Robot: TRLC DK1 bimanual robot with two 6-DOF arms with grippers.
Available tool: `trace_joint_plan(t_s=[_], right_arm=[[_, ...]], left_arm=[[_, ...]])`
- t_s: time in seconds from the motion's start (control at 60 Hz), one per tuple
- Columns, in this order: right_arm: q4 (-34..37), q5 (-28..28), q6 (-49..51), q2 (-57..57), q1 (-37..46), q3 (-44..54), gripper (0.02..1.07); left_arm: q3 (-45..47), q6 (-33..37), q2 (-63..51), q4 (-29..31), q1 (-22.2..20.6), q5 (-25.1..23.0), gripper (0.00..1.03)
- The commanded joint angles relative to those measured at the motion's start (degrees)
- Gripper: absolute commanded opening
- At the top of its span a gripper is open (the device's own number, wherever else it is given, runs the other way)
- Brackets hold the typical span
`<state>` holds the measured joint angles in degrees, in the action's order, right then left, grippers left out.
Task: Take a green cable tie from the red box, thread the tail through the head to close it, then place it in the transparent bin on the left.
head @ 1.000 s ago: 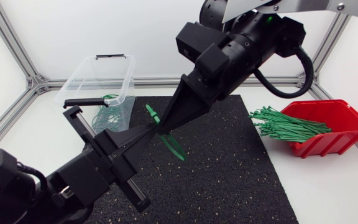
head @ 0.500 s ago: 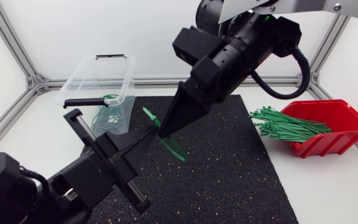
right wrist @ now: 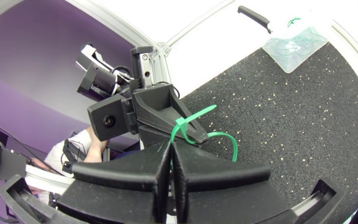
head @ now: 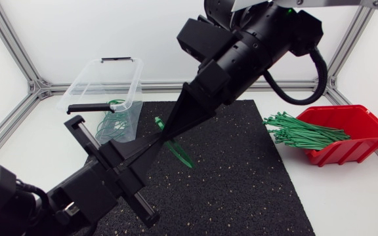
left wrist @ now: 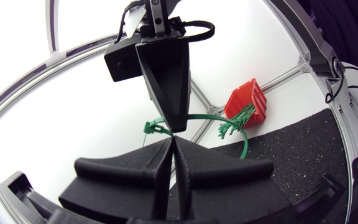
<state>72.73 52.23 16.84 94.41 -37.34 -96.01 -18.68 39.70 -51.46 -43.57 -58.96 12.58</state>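
A green cable tie [head: 180, 155] hangs bent into a loop above the black mat, between my two grippers. My left gripper [head: 160, 140] comes up from the lower left and is shut on the tie. My right gripper [head: 170, 135] points down from above, tip to tip with the left one, and is shut on the same tie. In the left wrist view the tie [left wrist: 231, 121] arcs beside the shut fingers, its head [left wrist: 151, 129] next to the right gripper's tip. In the right wrist view the tie [right wrist: 194, 117] sticks out ahead of the right gripper [right wrist: 169, 147].
The red box [head: 359, 141] stands at the right, with a bundle of green ties [head: 300, 131] spilling over its open side. The transparent bin [head: 104, 78] at the back left holds several green ties [head: 113, 121]. A black mat [head: 241, 190] covers the table's middle.
The right arm has shifted a little to the left while the left arm has stayed nearly still. The looped tie has moved slightly left between them. Both grippers stay shut.
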Motion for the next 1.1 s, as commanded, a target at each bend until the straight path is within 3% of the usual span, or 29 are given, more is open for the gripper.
trace_joint_plan(t_s=[0.0,0.517,0.583,0.683,0.75,0.85,0.9,0.95,1.033,1.083], right_arm=[[-2.4,-0.5,-2.9,0.1,0.5,0.7,0.07],[-9.1,-1.9,-5.2,-0.9,1.0,3.0,0.07],[-12.7,-2.9,-5.3,-3.0,1.2,5.6,0.07],[-24.1,-5.1,-10.2,-7.8,1.0,11.5,0.07],[-25.4,-9.9,-11.2,-9.2,-0.1,12.0,0.15],[-25.5,-11.2,-11.3,-9.6,-0.7,11.8,0.18],[-25.6,-11.2,-11.3,-9.6,-0.4,11.8,0.26],[-25.9,-11.4,-11.3,-9.8,-0.2,12.2,0.49],[-25.8,-11.4,-11.3,-10.3,-0.7,12.4,0.5],[-25.7,-11.5,-11.3,-10.7,-1.2,12.7,0.59]], left_arm=[[0.8,1.3,0.7,-0.9,-1.3,-0.7,0.04],[1.2,1.5,2.0,-0.1,-2.7,1.0,0.04],[1.1,1.5,1.9,-0.1,-2.8,1.0,0.04],[1.1,1.5,1.9,0.0,-2.9,1.0,0.04],[1.0,1.5,1.9,0.0,-2.9,1.0,0.04],[0.7,1.5,1.8,0.1,-2.9,1.3,0.04],[0.7,1.5,1.8,0.1,-3.0,1.3,0.04],[0.7,1.5,1.8,0.3,-3.2,1.4,0.04],[0.6,1.5,1.8,0.4,-3.3,1.6,0.04],[0.3,1.5,1.7,0.7,-3.3,1.7,0.04]])
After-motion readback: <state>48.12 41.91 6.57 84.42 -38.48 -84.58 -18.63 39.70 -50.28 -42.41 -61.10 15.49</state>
